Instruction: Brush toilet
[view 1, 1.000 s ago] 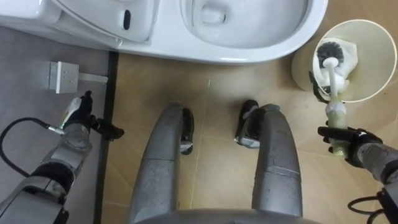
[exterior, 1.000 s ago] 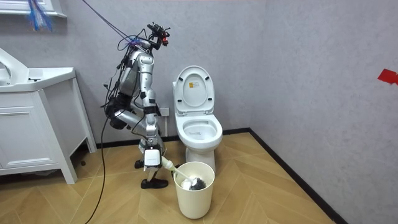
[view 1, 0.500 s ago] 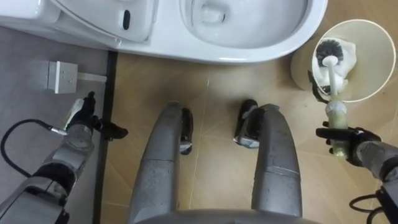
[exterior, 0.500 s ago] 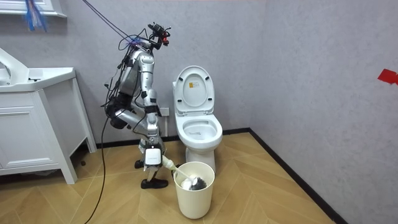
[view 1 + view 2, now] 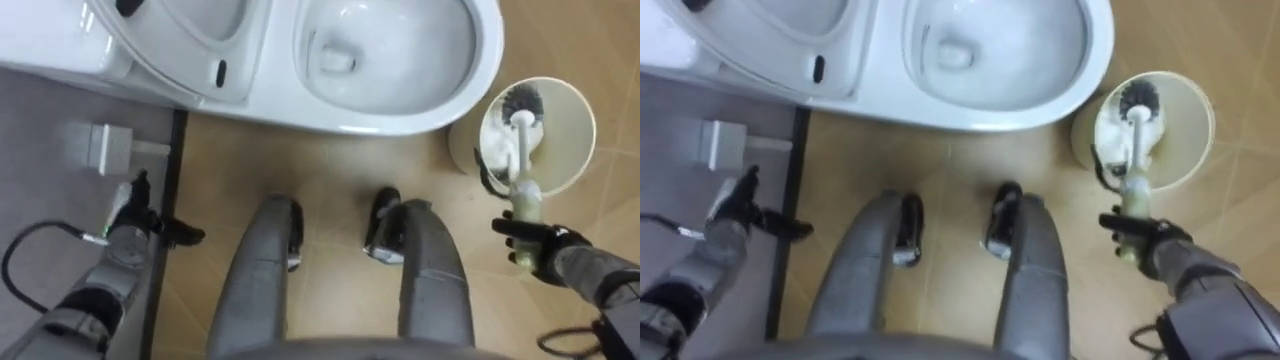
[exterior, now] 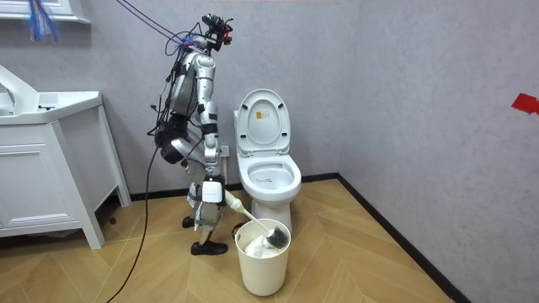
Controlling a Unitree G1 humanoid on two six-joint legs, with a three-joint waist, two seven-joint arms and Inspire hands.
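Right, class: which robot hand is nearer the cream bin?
Right. The right hand, fingers curled round the toilet brush, is just short of the bin; the left hand hangs far off by the wall.

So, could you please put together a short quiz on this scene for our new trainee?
1. True or false: the toilet has its lid down.
2. Which of the robot's hands holds the toilet brush?
3. Fill in: the brush's head is over the mouth of the ___.

Key:
1. False; the lid is raised.
2. The right hand, its fingers curled round the handle.
3. The bucket beside the toilet.
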